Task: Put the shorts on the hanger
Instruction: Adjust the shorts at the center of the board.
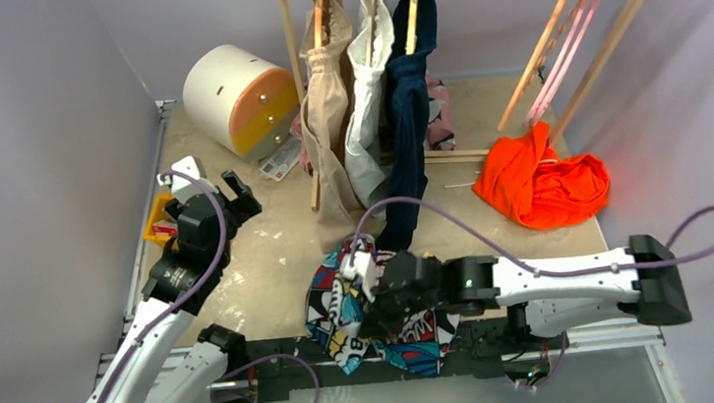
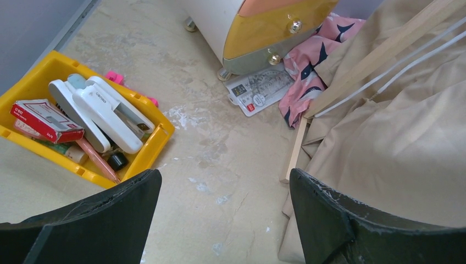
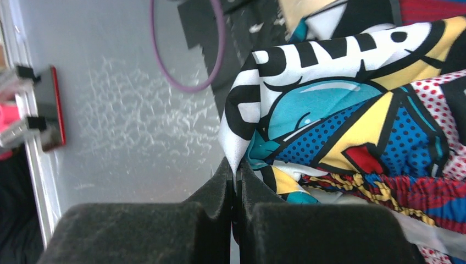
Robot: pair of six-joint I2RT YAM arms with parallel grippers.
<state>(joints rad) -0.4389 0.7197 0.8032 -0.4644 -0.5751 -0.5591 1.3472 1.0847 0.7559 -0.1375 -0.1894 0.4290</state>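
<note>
The comic-print shorts (image 1: 339, 307) lie bunched at the table's near edge, partly draped over the front rail. My right gripper (image 1: 371, 307) is shut on a fold of them. In the right wrist view the fingers (image 3: 220, 187) pinch a white-and-black edge of the shorts (image 3: 351, 110), with the gripper (image 3: 236, 171) tightly closed. My left gripper (image 1: 238, 191) hovers open over the left of the table. Its view shows only bare table between the spread jaws of that gripper (image 2: 225, 184). A thin peach hanger (image 1: 546, 50) seems to hang slanted on the rack at the right, beside pink ones.
A yellow bin (image 2: 160, 131) of small items sits at the left edge. A round white-and-orange drawer unit (image 1: 235, 100) stands at the back left. Beige (image 1: 330, 115), white and navy (image 1: 410, 107) garments hang from the wooden rack. An orange garment (image 1: 539, 184) lies at the right.
</note>
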